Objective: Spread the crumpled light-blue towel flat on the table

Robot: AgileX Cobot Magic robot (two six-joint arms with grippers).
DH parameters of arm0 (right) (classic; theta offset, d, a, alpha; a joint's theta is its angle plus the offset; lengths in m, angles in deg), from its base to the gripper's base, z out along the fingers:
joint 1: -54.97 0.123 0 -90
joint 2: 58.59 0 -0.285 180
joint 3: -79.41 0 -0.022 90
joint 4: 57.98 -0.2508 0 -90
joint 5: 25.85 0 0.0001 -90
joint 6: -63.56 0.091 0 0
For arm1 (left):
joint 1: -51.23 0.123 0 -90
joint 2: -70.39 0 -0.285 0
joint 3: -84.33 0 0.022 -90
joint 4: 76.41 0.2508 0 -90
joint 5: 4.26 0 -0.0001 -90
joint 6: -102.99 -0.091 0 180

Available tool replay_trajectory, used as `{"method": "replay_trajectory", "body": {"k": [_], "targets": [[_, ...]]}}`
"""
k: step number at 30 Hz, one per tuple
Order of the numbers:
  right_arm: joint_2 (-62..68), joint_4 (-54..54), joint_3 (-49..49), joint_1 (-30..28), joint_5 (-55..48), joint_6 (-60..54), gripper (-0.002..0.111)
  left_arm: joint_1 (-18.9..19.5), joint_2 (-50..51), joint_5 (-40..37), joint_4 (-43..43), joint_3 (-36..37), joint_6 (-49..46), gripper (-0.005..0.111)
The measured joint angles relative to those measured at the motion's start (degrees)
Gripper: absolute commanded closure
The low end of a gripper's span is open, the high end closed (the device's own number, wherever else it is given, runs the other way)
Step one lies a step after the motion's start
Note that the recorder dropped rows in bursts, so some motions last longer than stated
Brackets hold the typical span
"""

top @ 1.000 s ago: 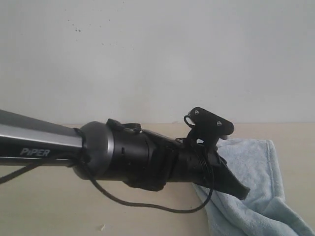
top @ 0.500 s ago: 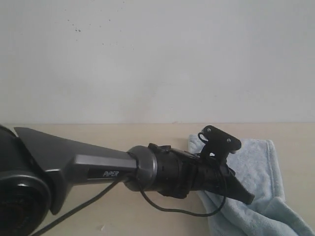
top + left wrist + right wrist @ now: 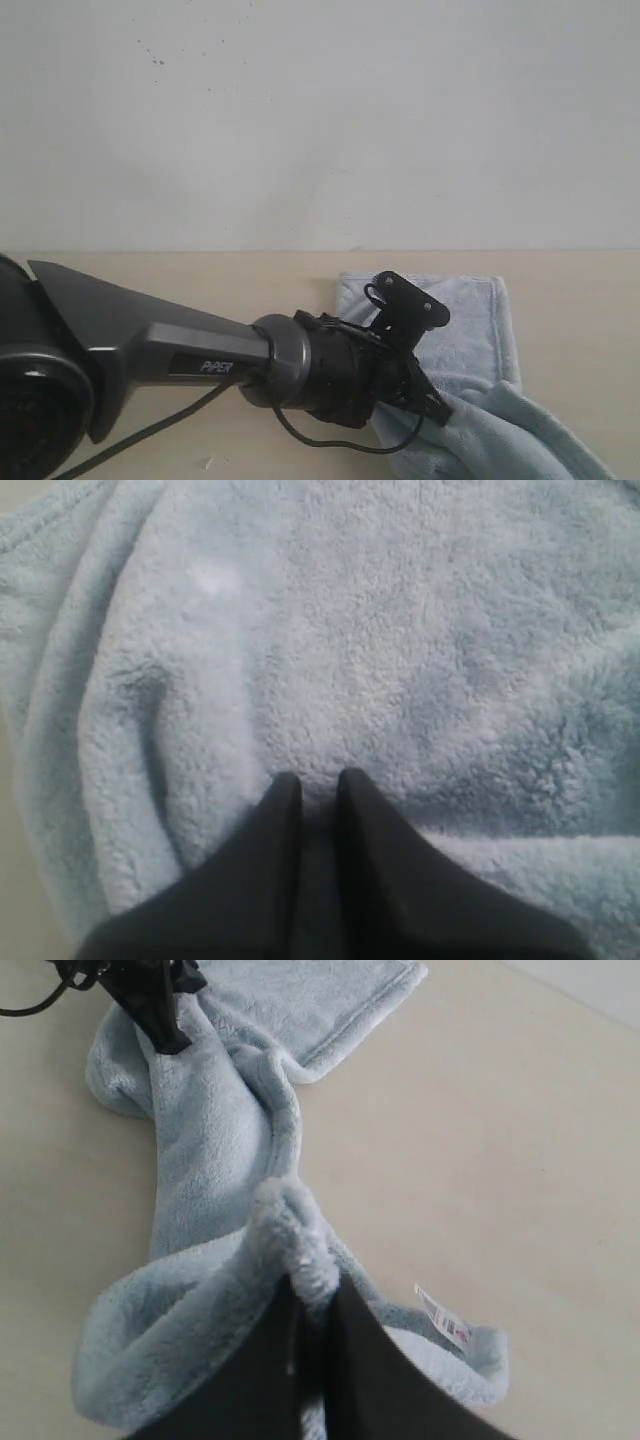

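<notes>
Lying half spread, half roped: one pale light-blue fluffy terry towel (image 3: 470,320), resting on the smooth pale beige surface (image 3: 580,300) to the right of centre in the exterior view.

- Far portion: lying flat with its stitched hem showing, close to the plain white wall (image 3: 320,120).
- Near portion: twisting into a thick crumpled band that is running between the two arms.
- Small white care label (image 3: 442,1317): sitting at a curled corner just beside the right pincer (image 3: 312,1290).

Right pincer: pinching a raised fold of the towel between closed jaws and lifting it clear of the surface.

Left pincer (image 3: 312,785): jaws pressed nearly together with the tips sinking into the pile near the towel's left edge, apparently nipping a thin fold. The grip's depth is hidden.

Black cable (image 3: 330,440): hanging in a loop under the left wrist, close to the cloth.

Risks, as judged:
- Shallow nip on thick pile: likely slipping out under tension, letting the band collapse again.
- Both grips sitting on folds, not corners: pulling apart may be stretching the rope without opening it.
- Dangling cable: could be snagging the cloth and dragging the flat portion askew.
</notes>
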Motion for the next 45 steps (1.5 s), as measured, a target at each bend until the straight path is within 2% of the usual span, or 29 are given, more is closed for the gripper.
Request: {"method": "replay_trajectory", "body": {"k": [5, 11, 16, 25, 31, 37, 45], "targets": [[0.0, 0.0, 0.0, 0.0, 2.4, 0.6, 0.108, 0.0, -3.0, 1.6, -0.2, 3.7, 1.3, 0.094], [0.0, 0.0, 0.0, 0.0, 2.7, 1.1, 0.108, -0.1, -5.0, 9.5, -0.2, 9.9, 3.0, 0.094], [0.0, 0.0, 0.0, 0.0, 2.7, 1.4, 0.108, -0.1, -7.2, 11.1, 0.2, 14.6, 3.1, 0.094], [0.0, -1.4, 0.0, 0.0, 2.8, 1.8, 0.108, -0.1, -10.5, 13.0, -0.2, 16.5, 3.3, 0.094], [0.0, -2.9, 0.0, 0.0, 2.8, 1.8, 0.108, 0.2, -14.5, 16.6, -0.4, 16.5, -0.7, 0.094], [0.0, -3.5, 0.0, 0.0, 2.8, 1.9, 0.108, 3.1, -17.3, 7.8, -0.5, 16.4, -12.7, 0.094], [0.0, -3.8, 0.0, 0.0, 2.8, 1.9, 0.108, 9.0, -15.1, 0.2, -0.7, 8.6, -15.4, 0.094]]}}
